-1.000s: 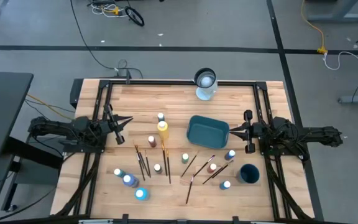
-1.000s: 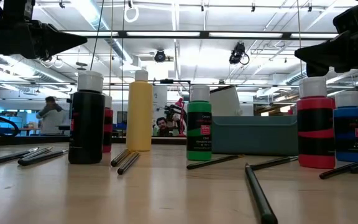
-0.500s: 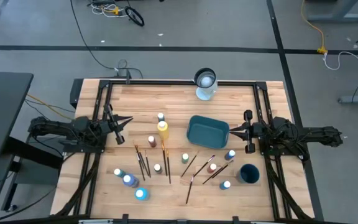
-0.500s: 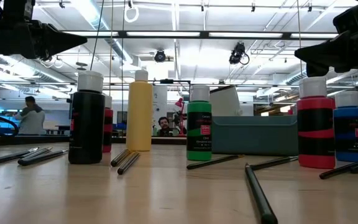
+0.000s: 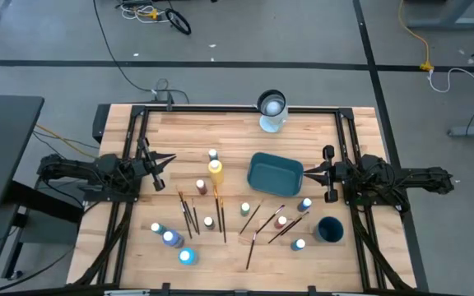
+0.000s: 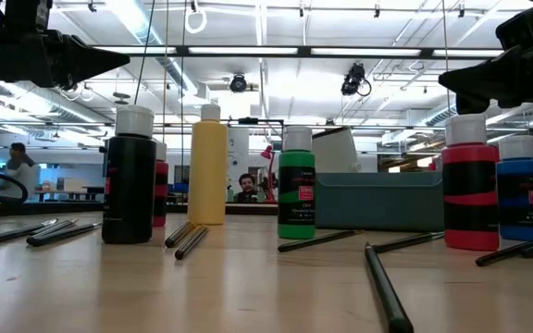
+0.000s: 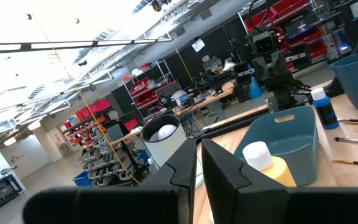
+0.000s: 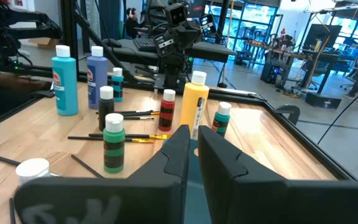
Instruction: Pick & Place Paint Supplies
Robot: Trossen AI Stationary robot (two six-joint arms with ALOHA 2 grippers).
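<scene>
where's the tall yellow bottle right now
In the high view the yellow bottle stands upright near the table's middle, just left of the teal bin.

The table [image 5: 245, 123] is pale planked wood with a smooth satin finish, the teal bin [image 5: 275, 173] looks like matt plastic, the paint bottles [image 6: 129, 176] glossy plastic, and the arms' frame [image 5: 237, 109] dark metal.

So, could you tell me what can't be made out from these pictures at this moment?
- Teal bin: its floor is hidden by its own wall in the low view; in the high view it can be seen to be empty.
- Brushes: bristle tips too small in the high view.
- Bottle labels, e.g. green bottle: print too small to read.
- Blue bottle: partly behind the red bottle, low view.
</scene>
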